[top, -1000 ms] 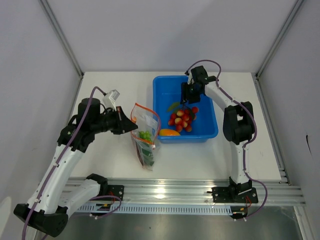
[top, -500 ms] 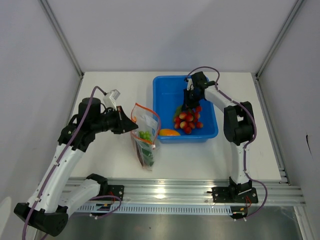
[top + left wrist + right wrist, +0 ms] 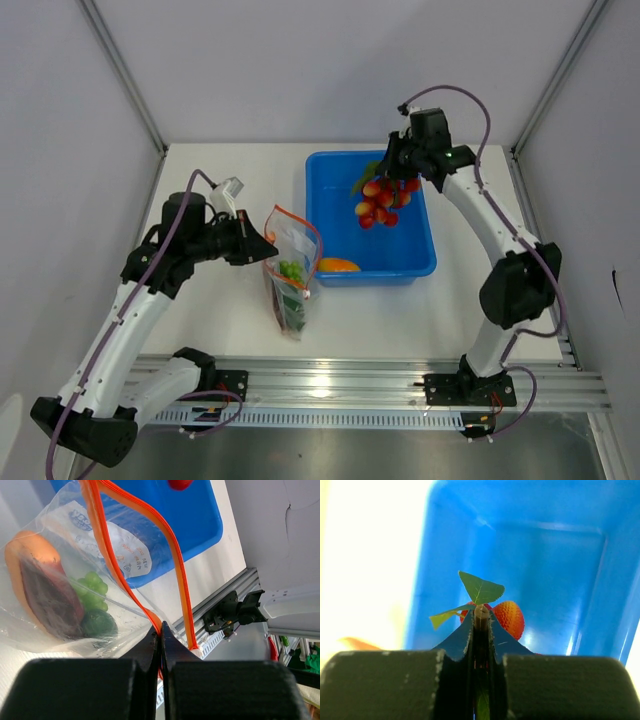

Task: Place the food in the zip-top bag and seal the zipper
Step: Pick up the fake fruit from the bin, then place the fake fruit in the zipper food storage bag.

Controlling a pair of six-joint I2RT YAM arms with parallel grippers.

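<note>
Red fruits (image 3: 384,201): right hand (image 3: 481,624) pinches only the stem (image 3: 481,612); cluster may swing loose.
Zip-top bag (image 3: 291,264): left hand (image 3: 160,631) pinches its zipper (image 3: 175,562); mouth may sag.

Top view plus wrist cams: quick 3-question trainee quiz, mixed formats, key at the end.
1. True or false: the right gripper is shut on the red fruit bunch by its stem, over the blue bin.
2. The left gripper pinches: A) the zipper B) the blue bin's rim C) nothing.
3. Which food lies in the blue bin by its near wall?
Key: 1 true; 2 A; 3 the orange-yellow piece.
</note>
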